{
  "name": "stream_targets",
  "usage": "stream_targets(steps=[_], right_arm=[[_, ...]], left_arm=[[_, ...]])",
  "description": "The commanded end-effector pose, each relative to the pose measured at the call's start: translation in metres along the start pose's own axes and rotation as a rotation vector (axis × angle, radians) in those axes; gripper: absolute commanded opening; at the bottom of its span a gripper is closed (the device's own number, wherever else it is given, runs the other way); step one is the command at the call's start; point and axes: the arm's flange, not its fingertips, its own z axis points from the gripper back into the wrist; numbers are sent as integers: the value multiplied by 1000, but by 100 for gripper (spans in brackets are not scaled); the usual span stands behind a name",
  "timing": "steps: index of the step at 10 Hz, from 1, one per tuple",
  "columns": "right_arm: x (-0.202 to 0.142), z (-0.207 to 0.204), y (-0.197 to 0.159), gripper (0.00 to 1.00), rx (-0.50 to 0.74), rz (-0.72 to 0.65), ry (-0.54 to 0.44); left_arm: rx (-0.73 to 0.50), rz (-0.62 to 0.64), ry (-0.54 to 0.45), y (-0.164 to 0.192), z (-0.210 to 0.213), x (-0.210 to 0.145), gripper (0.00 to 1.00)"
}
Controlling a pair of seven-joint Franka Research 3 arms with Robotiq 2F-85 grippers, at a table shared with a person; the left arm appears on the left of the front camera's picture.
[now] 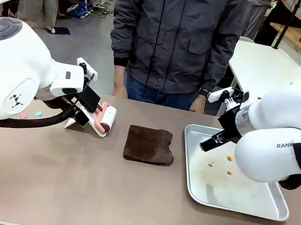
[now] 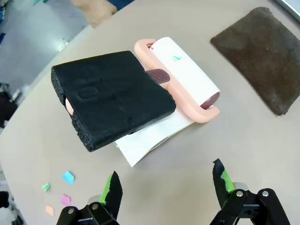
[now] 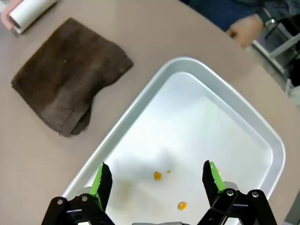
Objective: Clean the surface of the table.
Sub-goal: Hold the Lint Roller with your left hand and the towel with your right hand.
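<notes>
Two grippers, both spread wide and holding nothing, hang over the table [image 1: 97, 190], whose brown top fills the lower two thirds of the front view. The left gripper [image 2: 165, 171] hovers just short of a lint roller [image 2: 185, 70] lying at the centre of its wrist view. The roller's handle, wrapped in black foam [image 2: 112, 98], is the end nearer the fingers, and a white sheet [image 2: 145, 140] lies under it. A few coloured paper scraps [image 2: 68, 177] lie on the tabletop at the lower left of that frame (likely the mess to be picked up). A folded brown cloth [image 1: 149, 145] sits mid-table, untouched, between the roller and a metal tray [image 1: 242, 188] at the right. The right gripper [image 3: 155, 165] hangs above the tray, where a few orange drops [image 3: 157, 176] show. A person [image 1: 175, 36] stands at the far edge, arms down. I judge that cleaning has not begun and the step in hand is reaching for a tool. Next, the left gripper would need to come down astride the foam handle, close firmly, and lift the roller level before rolling it toward the scraps.
</notes>
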Motion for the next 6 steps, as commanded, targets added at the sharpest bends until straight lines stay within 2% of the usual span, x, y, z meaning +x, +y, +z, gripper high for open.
stream_targets(steps=[1,6], right_arm=[[0,0,0,100,0,0,0],[0,0,0,100,0,0,0]], left_arm=[[0,0,0,0,0,0,100],[0,0,0,0,0,0,100]])
